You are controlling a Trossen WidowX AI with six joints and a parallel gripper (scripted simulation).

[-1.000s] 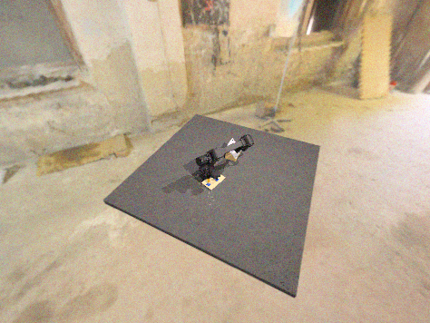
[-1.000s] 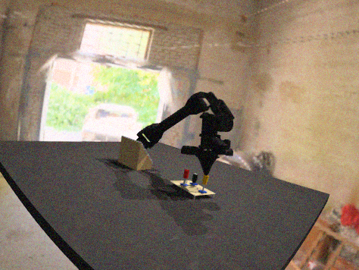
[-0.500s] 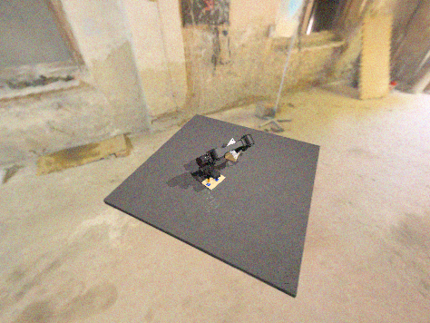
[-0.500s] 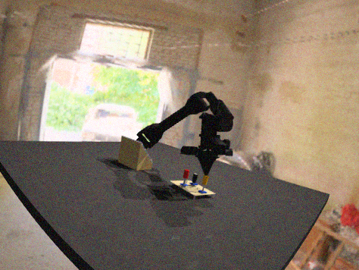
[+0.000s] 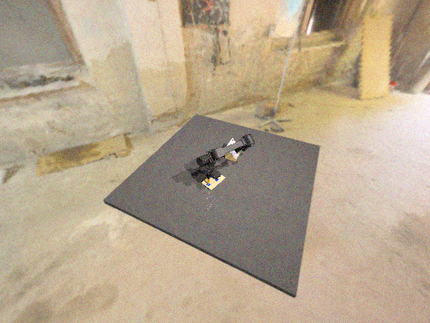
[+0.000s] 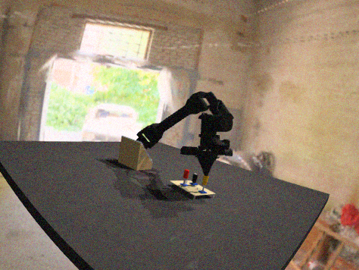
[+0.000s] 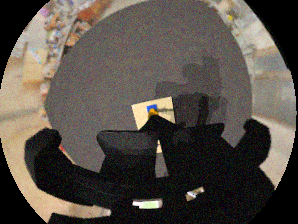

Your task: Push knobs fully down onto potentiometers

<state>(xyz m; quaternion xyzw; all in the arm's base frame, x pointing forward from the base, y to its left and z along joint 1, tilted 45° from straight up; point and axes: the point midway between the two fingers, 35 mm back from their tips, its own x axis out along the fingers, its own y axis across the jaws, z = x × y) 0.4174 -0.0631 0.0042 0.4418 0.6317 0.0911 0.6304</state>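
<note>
The circuit board (image 5: 219,182) (image 6: 210,193) (image 7: 140,113) stands on short legs. In the exterior view, the yellow knob (image 6: 205,180) (image 7: 153,113) is upright at the board's near right end, with bare shaft visible between it and its blue potentiometer (image 6: 203,192) (image 7: 151,107). The red knob (image 6: 186,174) stands at the left, also with shaft showing below it. The black knob (image 6: 195,177) stands between them, low over its blue base. My gripper (image 6: 206,175) (image 7: 154,117) is shut and empty, its tips pointing down at the top of the yellow knob, apparently touching it. The wrist view hides the red and black knobs.
A wooden wedge-shaped block (image 6: 130,153) stands by the arm's base, behind and left of the board in the exterior view. The arm (image 5: 227,149) (image 6: 176,118) reaches from there over the board. The dark table top (image 5: 254,218) (image 6: 151,235) extends around them.
</note>
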